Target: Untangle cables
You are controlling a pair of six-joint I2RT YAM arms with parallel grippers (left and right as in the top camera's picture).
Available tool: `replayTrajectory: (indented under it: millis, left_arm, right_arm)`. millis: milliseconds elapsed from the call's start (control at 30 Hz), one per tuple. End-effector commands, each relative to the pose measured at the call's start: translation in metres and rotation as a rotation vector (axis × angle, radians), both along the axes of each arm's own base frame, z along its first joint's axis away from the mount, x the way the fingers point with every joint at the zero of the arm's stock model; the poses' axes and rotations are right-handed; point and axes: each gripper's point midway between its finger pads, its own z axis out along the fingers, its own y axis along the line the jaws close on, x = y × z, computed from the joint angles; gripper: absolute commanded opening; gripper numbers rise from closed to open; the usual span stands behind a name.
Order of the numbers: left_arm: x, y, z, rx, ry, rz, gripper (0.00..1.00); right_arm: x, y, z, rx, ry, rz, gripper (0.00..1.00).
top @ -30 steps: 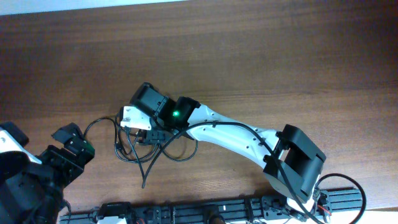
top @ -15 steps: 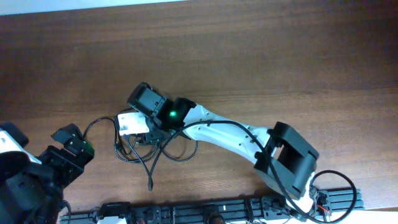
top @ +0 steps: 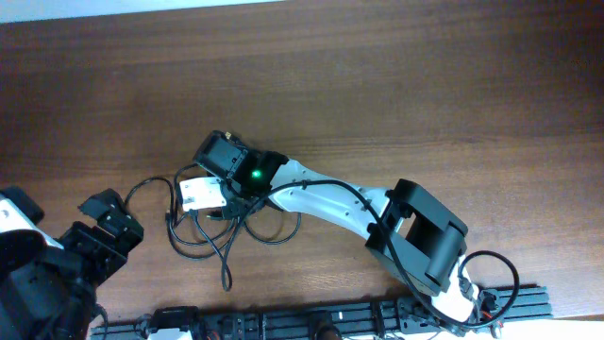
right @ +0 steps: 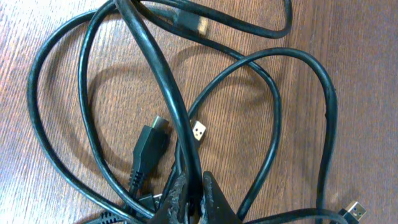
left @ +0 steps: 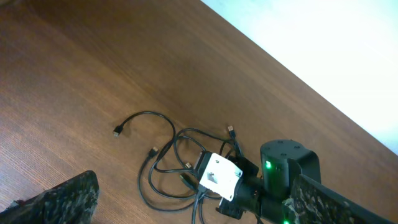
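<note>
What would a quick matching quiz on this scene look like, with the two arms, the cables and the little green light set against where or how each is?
1 right arm
2 left arm
3 cables
4 green light

A looped on the table
B jaws open, empty
C glowing near the right arm's wrist
D jaws pinching a cable

Pairs: 1-D, 2-B, 3-A, 4-C.

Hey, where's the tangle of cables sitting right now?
In the overhead view the cables lie left of centre on the wooden table, one strand pinched by the right gripper, with the left gripper just to their left.
</note>
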Motion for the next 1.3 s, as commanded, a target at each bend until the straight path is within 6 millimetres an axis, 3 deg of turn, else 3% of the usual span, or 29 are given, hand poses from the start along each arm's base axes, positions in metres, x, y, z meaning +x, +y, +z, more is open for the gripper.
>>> replayTrajectory:
  millis: [0, 133, 267, 467, 567, 733, 967, 1167, 1267]
  left_arm:
    - [0.000, 0.003, 0.004, 0.007, -0.011, 0.018, 0.99]
    - [0.000, 0.003, 0.004, 0.007, -0.011, 0.018, 0.99]
    - [0.000, 0.003, 0.004, 0.007, -0.011, 0.018, 0.99]
    - [0.000, 0.003, 0.004, 0.007, -0.012, 0.018, 0.99]
    - [0.000, 0.003, 0.004, 0.007, -0.012, 0.018, 0.99]
    - [0.000, 0.003, 0.004, 0.007, -0.011, 0.018, 0.99]
    - [0.001, -0.006, 0.002, -0.011, -0.005, -0.038, 0.99]
    - [0.002, -0.015, 0.001, 0.020, 0.007, -0.130, 0.99]
    - [0.002, -0.017, 0.001, 0.014, 0.007, -0.144, 0.99]
  right_arm:
    - [0.003, 0.000, -0.005, 0.000, -0.001, -0.012, 0.04]
    - [0.021, -0.007, 0.007, -0.022, -0.070, -0.118, 0.04]
    - [0.042, -0.019, 0.036, -0.026, -0.185, -0.221, 0.04]
    - [0.050, -0.029, 0.106, 0.111, -0.220, -0.390, 0.04]
    - [0.049, -0.040, 0.158, 0.236, -0.215, -0.504, 0.04]
    - [0.048, -0.075, 0.246, 0.420, -0.300, -0.651, 0.04]
    - [0.056, -0.135, 0.333, 0.627, -0.453, -0.915, 0.04]
    - [0.059, -0.203, 0.385, 0.808, -0.564, -1.245, 0.04]
    - [0.056, -0.217, 0.397, 0.859, -0.577, -1.306, 0.04]
